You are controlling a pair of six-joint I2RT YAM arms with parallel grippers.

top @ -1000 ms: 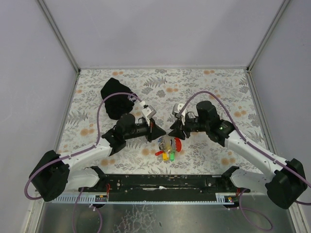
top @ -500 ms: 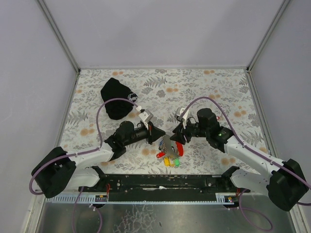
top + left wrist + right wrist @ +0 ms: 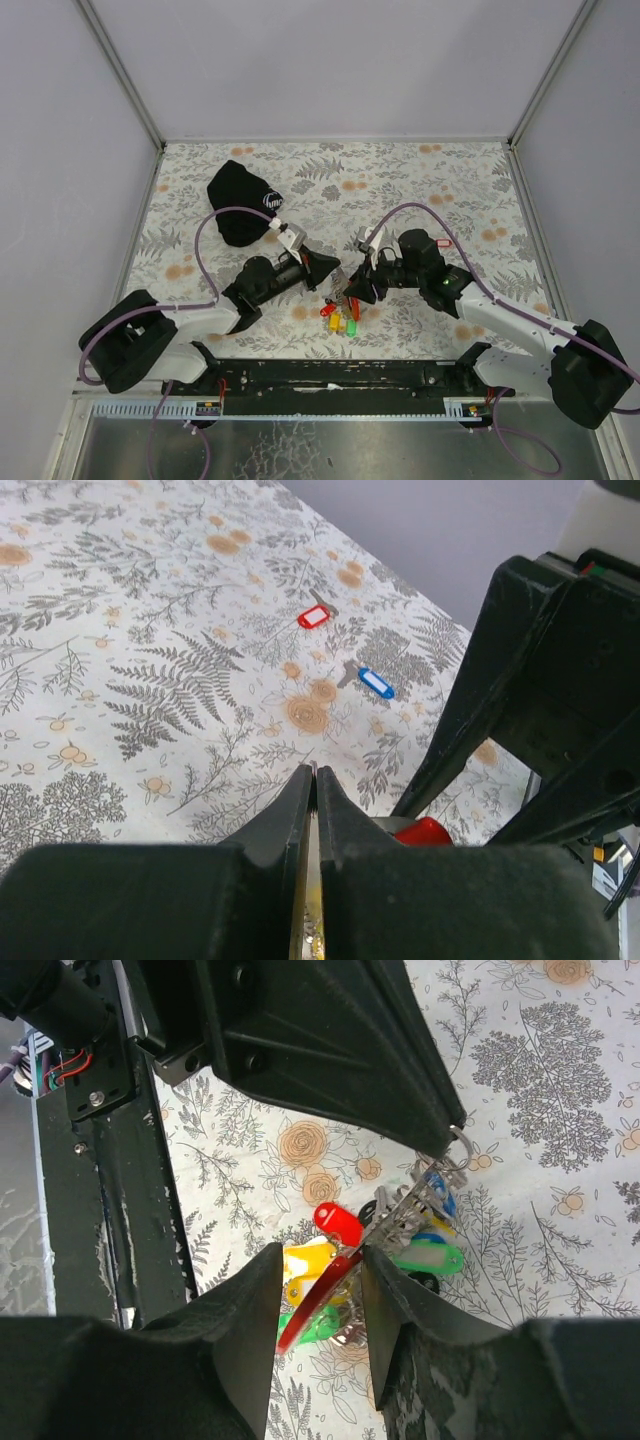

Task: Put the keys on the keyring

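Far left of the table [image 3: 450, 170]: a black pouch [image 3: 238, 203] lies well apart from the work.
Left fingers [image 3: 290, 810]: clenched on the keyring [image 3: 462, 1145]. Their arm has shifted a little at about the same height.
Middle: the bundle of tagged keys [image 3: 340, 308] hangs from that ring. It sits about where it did a second ago.
Right fingers [image 3: 245, 1310]: half closed either side of a red tag [image 3: 312, 1308]. I cannot tell whether they truly pinch it. They have closed in beside the bundle.
Right side: a red-tagged key [image 3: 314, 616] and a blue-tagged key [image 3: 376, 683] lie loose on the table.
Meaning: both arms now meet at the ring, so threading looks under way, with two keys left.
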